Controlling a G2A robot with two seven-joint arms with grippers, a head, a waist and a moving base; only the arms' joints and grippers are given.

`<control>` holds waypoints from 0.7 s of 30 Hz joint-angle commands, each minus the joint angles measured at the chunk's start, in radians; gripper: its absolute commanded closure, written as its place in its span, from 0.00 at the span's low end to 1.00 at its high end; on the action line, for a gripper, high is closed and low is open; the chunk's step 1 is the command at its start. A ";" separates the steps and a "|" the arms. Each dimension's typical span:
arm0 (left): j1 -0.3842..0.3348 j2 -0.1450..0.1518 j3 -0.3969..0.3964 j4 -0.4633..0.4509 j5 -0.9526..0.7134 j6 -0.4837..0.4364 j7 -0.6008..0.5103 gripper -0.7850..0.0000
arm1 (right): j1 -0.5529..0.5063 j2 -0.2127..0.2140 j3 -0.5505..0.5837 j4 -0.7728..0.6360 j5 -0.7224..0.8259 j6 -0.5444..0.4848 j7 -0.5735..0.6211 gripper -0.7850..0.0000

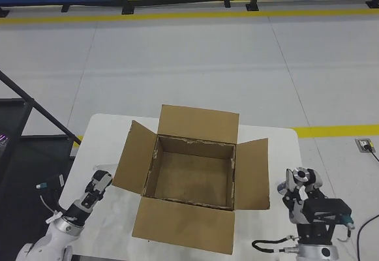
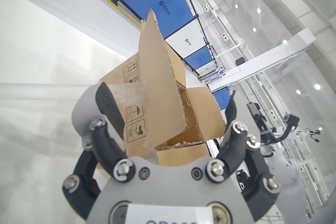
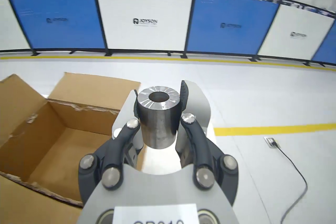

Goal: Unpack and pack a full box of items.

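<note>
R fingers (image 3: 184, 97) clamp metal cylinder (image 3: 158, 121), box (image 3: 89, 89) beside

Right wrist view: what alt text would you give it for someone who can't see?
The right gripper is shut on a short grey metal cylinder with a hole in its top, held upright. Beside it sits an open brown cardboard box, with blue and white fence panels behind.
</note>
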 commanded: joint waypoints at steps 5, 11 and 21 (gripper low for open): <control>-0.010 0.001 0.002 0.012 0.002 0.008 -0.004 0.00 | -0.056 0.001 0.062 0.018 0.023 0.031 0.007 1.00; -0.010 0.001 0.002 0.012 0.002 0.008 -0.004 0.00 | -0.056 0.001 0.062 0.018 0.023 0.031 0.007 1.00; -0.010 0.001 0.002 0.012 0.002 0.008 -0.004 0.00 | -0.033 0.000 0.033 0.045 -0.021 0.039 0.011 1.00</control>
